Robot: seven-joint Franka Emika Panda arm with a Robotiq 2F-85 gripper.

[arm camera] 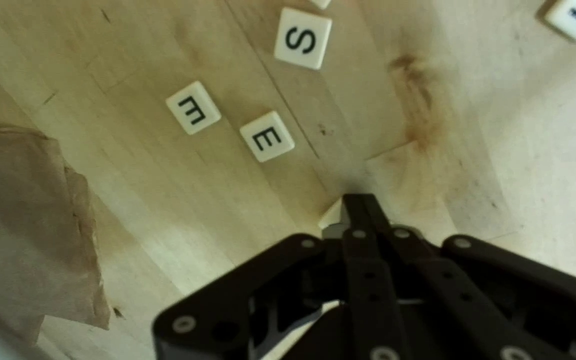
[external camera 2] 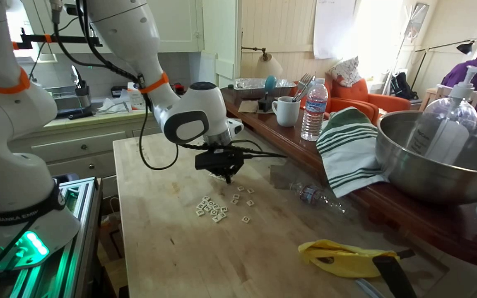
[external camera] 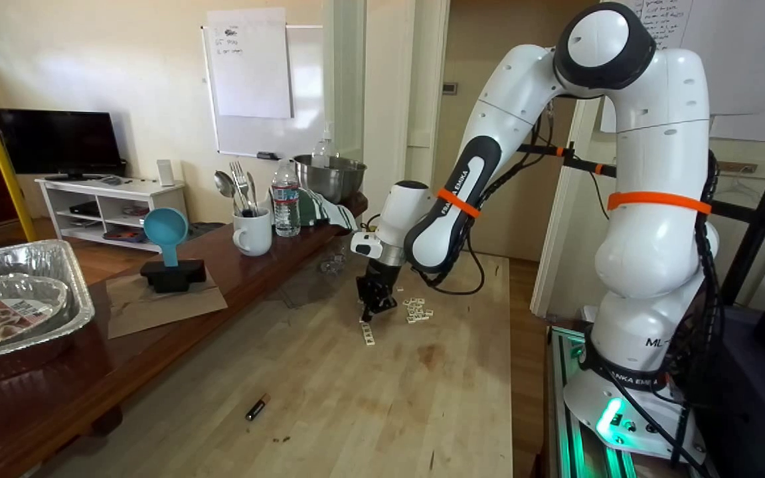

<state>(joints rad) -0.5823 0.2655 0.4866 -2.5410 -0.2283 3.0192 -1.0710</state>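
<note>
1. While its two fingers (arm camera: 363, 265) press flat together with nothing visible between them, the robot's black pincer (arm camera: 361, 200) points down at the pale wooden bench (external camera: 382, 411), between the robot-side edge and the edge that runs along a dark ledge (external camera: 246, 275).
2. Just beside the fingertips, one cream letter tile (arm camera: 333, 215) shows only a corner in the wrist view; its letter is hidden, and whether the pincer touches it cannot be told.
3. Close by lie an E tile (arm camera: 267, 137), a second E tile (arm camera: 193, 108) and an S tile (arm camera: 303, 38), faces up and apart; in an exterior view, a short row of tiles (external camera: 367, 334) starts at the pincer's tip, its letters too small to read surely.
4. Toward the robot-side edge from there, a loose cluster of tiles (external camera 2: 213, 208) spreads over the wood.
5. Along the ledge-side edge rest a piece of brown paper (arm camera: 23, 225), a clear bottle (external camera 2: 309, 193) on its side and, farther along, a yellow pouch (external camera 2: 342, 258); a battery (external camera: 257, 406) lies toward the bench's opposite end.
6. Up on the ledge, a white mug (external camera: 252, 234) holds cutlery (external camera: 224, 184) beside an upright water bottle (external camera: 287, 209), a blue scoop (external camera: 165, 226) stands in a black base (external camera: 173, 275), and a steel bowl (external camera 2: 425, 176) carries a pump bottle (external camera 2: 445, 136) next to a striped towel (external camera 2: 348, 149).
7. Deep in the background, a television (external camera: 60, 143) sits on a white stand (external camera: 137, 188), and a person in purple (external camera 2: 456, 80) appears near a black lamp (external camera 2: 465, 48).
</note>
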